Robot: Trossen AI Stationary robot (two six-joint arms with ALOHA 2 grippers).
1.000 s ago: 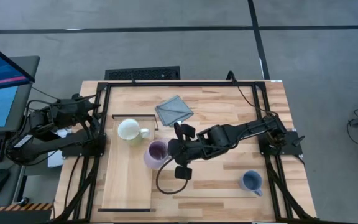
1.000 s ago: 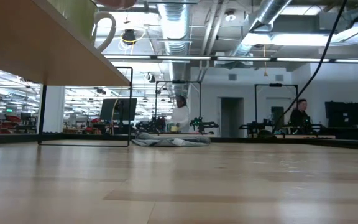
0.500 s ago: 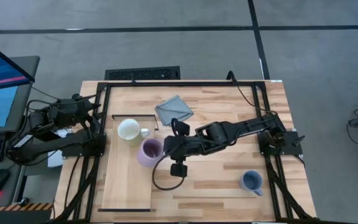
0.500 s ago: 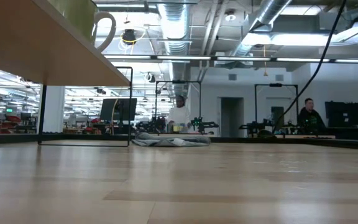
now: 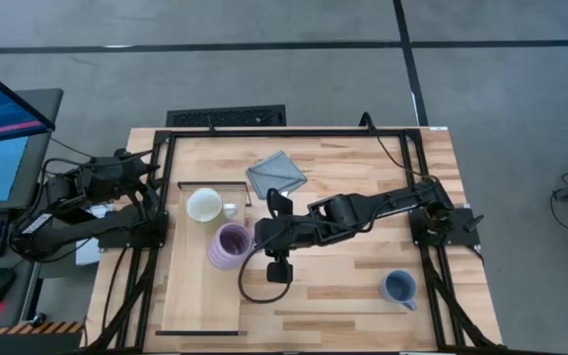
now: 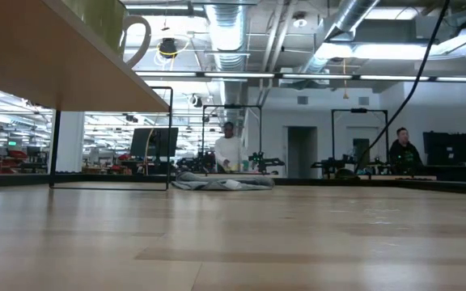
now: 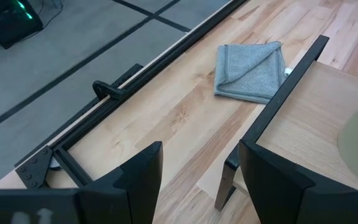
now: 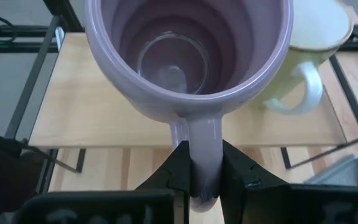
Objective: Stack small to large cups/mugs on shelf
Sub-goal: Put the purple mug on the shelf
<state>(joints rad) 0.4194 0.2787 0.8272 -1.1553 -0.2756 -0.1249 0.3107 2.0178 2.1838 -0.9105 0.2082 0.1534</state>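
We see the right tool [image 8: 205, 177] clamped on the handle of the purple mug [image 5: 229, 245], held over the shelf [image 5: 201, 292]. The cream-white mug [image 5: 205, 205] sits just beyond it; the grey-blue mug [image 5: 398, 287] is well off to the right. The left tool [image 7: 197, 180] waits, fingers spread, empty.
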